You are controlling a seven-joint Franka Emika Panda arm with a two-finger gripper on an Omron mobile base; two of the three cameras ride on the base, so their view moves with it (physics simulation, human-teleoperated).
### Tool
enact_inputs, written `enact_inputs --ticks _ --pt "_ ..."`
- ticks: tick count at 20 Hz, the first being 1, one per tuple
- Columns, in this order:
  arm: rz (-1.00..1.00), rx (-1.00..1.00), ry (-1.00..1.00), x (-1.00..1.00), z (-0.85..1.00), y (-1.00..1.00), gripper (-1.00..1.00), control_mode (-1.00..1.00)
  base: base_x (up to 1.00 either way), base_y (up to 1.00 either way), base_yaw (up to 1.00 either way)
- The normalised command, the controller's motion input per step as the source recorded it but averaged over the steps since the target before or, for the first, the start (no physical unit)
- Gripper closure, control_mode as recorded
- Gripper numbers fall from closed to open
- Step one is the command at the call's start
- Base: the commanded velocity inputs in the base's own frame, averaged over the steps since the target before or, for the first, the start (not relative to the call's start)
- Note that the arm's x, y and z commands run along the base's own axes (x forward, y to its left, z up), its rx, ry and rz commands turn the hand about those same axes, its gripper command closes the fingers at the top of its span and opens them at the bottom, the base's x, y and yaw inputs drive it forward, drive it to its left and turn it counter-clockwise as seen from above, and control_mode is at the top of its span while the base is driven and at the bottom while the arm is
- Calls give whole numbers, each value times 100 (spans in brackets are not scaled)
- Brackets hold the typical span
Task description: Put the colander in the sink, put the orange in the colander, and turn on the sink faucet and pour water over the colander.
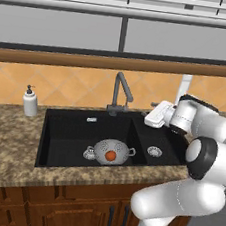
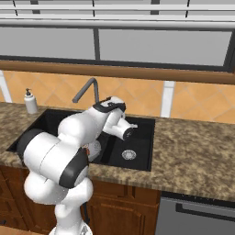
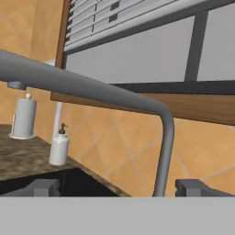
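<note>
The pale grey colander (image 1: 100, 148) sits in the wide left basin of the black sink (image 1: 62, 128), and the orange (image 1: 110, 156) lies inside it. The dark grey sink faucet (image 1: 120, 92) rises behind the basins, its spout angled to the right. My gripper (image 1: 150, 118) hovers over the narrow right basin, just right of the faucet and pointing at it. In the hand view its fingertips (image 3: 44, 187) stand wide apart and open, with nothing between them. The faucet (image 3: 163, 151) rises close ahead, its spout arching off to the left.
A white soap dispenser (image 1: 30, 101) stands on the speckled counter (image 1: 10, 142) left of the sink. A paper towel roll (image 3: 23, 117) stands farther along the counter. Tiled wall and a window run behind. My own arm hides much of the sink (image 2: 140, 133) in the right base view.
</note>
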Motion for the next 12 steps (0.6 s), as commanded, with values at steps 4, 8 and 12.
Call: enact_inputs --ticks 4,8,12 --pt "0 0 0 44 0 1 -100 -100 0 0 0" --pt "-1 2 0 36 -5 11 -100 -100 0 0 0" --pt "-4 3 -2 24 -16 15 -100 -100 0 0 0"
